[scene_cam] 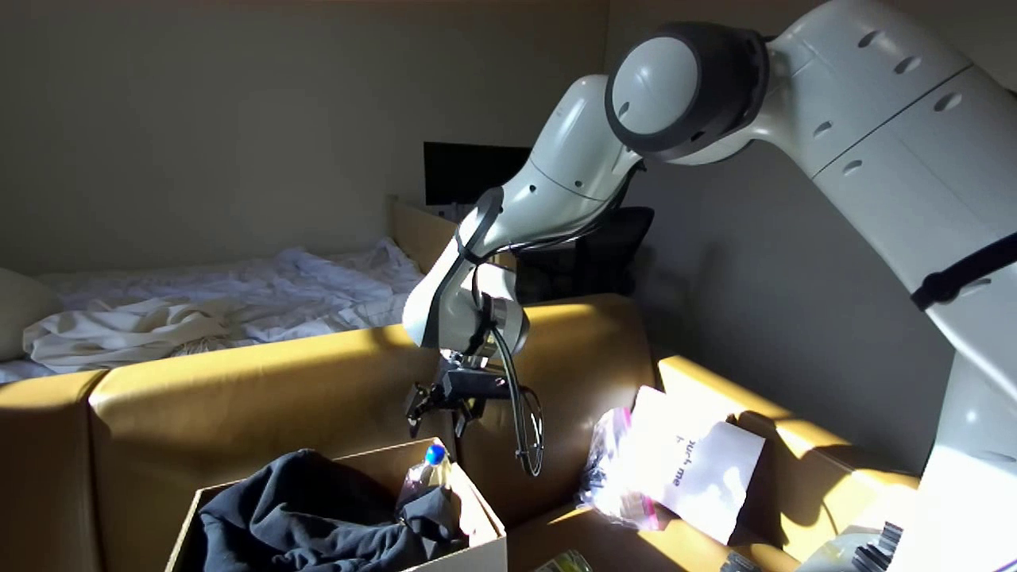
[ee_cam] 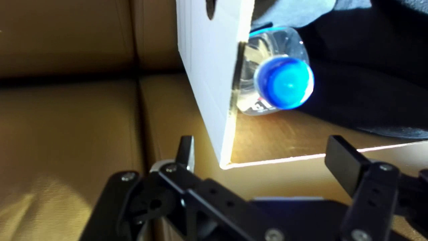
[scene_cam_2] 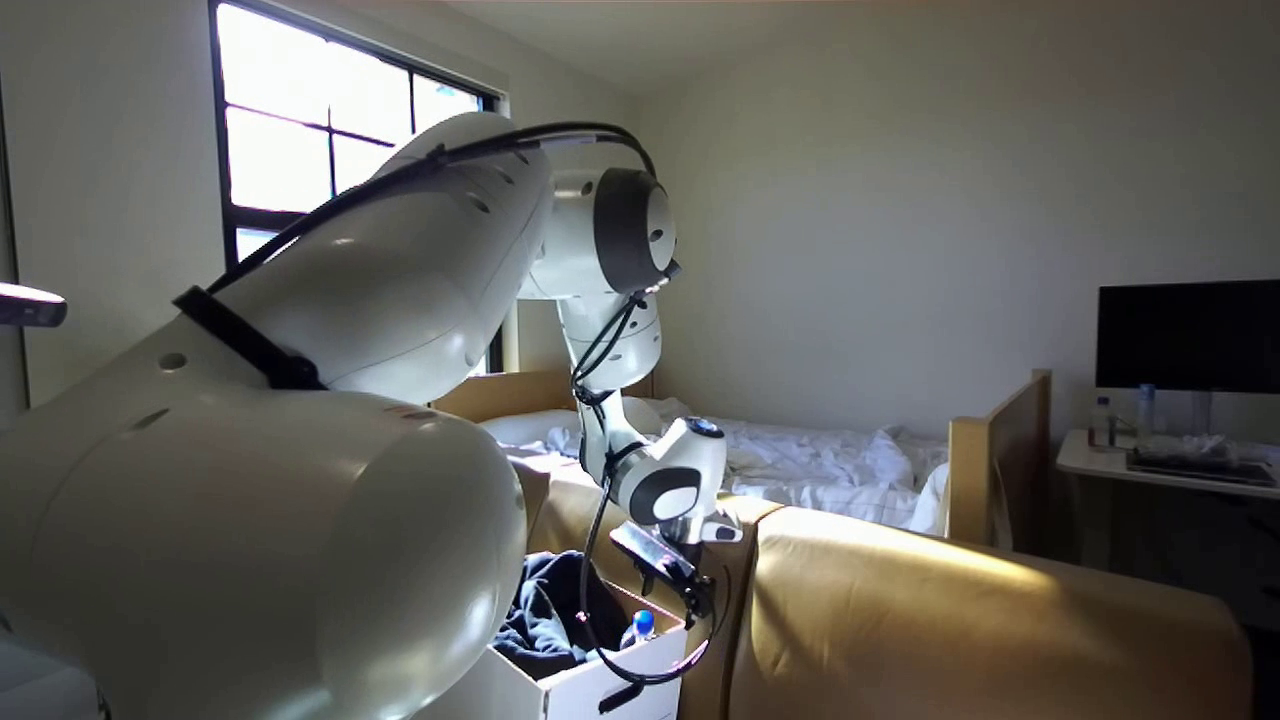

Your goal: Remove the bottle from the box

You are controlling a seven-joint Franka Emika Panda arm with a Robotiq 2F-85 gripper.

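Tool (ee_cam: 264, 154) spread apart, higher than the box (ee_cam: 210, 73) and near its corner

Tool aimed downward, with two black fingers (ee_cam: 346, 164) well apart and a corner of the box visible between them in the wrist view.

Beyond the tool in both exterior views, a tan leather sofa (scene_cam: 262, 405), with sunlight in patches on its backrest. Farther past the tool, over the top of that backrest, rumpled white bedding (scene_cam_2: 820, 465). Upward from the tool, a bent white arm (scene_cam: 874, 143).

Below the tool, the cardboard box itself, white on the outside and brown within. Also below the tool, filling much of the box, dark cloth (scene_cam: 310, 508) in deep folds. Lower than the tool and well to one side of it, a white sheet (scene_cam: 703, 469) with lettering. Close beside the tool, a looped black cable (scene_cam: 516, 405).

Below the tool and apart from its fingers, inside the box, the clear plastic bottle (ee_cam: 284, 43), just beside the white wall near the corner, upright with a slight tilt; contact with the wall uncertain, and lower part behind the cloth in an exterior view. Smallest of all, on top of the bottle and facing up toward the tool, a bright blue cap (ee_cam: 287, 83).
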